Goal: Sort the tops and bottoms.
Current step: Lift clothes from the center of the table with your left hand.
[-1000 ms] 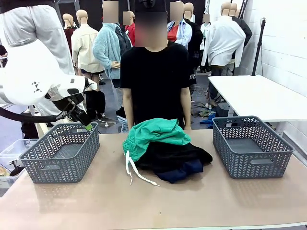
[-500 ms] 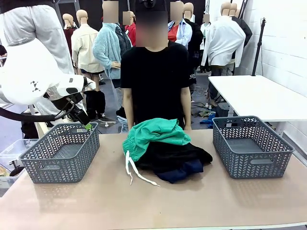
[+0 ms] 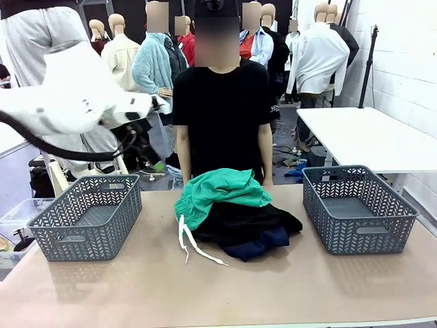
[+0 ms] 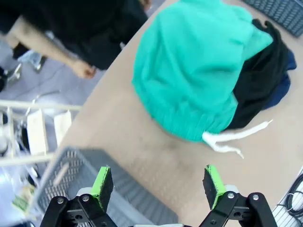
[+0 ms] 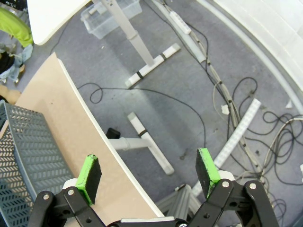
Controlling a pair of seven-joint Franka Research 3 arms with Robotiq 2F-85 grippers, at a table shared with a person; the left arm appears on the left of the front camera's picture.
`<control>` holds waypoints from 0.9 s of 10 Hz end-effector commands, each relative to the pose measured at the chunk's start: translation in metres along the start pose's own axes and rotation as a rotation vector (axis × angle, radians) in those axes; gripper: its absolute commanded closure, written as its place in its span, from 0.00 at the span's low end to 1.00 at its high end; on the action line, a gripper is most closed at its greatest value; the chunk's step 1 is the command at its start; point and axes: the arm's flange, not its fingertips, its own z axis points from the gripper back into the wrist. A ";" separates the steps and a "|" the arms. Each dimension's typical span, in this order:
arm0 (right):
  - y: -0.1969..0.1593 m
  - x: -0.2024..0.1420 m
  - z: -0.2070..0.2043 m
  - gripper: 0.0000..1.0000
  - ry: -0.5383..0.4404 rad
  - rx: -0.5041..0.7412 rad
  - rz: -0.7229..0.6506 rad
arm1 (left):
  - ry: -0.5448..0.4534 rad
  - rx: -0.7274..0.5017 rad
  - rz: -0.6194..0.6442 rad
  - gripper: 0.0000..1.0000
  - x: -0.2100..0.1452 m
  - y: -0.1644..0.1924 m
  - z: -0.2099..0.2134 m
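The teal-green bottoms lie on top of a heap of dark clothes at the table's middle, and their white drawstring trails toward the front. My left gripper hangs high behind the left basket, left of the heap. In the left wrist view it stands open and holds nothing. There the bottoms and their cord lie farther off, beyond the fingers. My right gripper is open and holds nothing; below it are the table's edge and bare floor.
A person stands at the far side, right behind the heap. A second grey basket sits at the table's right. Cables and table legs cover the floor beyond the right edge.
My left arm has risen and swung to the right, from just over the left basket's far rim toward the heap. The clothes and baskets have not moved.
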 end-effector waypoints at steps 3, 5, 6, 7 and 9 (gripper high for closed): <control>-0.001 -0.003 0.002 0.00 -0.007 -0.010 0.017 | 0.091 -0.247 -0.235 0.00 0.093 0.024 -0.066; -0.001 -0.003 0.002 0.00 -0.007 -0.010 0.017 | 0.111 -0.345 -0.314 0.00 0.109 0.004 -0.079; -0.001 -0.003 0.002 0.00 -0.007 -0.010 0.017 | 0.105 -0.416 -0.320 0.00 0.111 -0.005 -0.086; -0.001 -0.003 0.002 0.00 -0.007 -0.010 0.017 | 0.059 -0.414 -0.290 0.00 0.111 -0.013 -0.095; -0.001 -0.003 0.002 0.00 -0.007 -0.010 0.017 | 0.014 -0.336 -0.296 0.00 0.108 -0.025 -0.114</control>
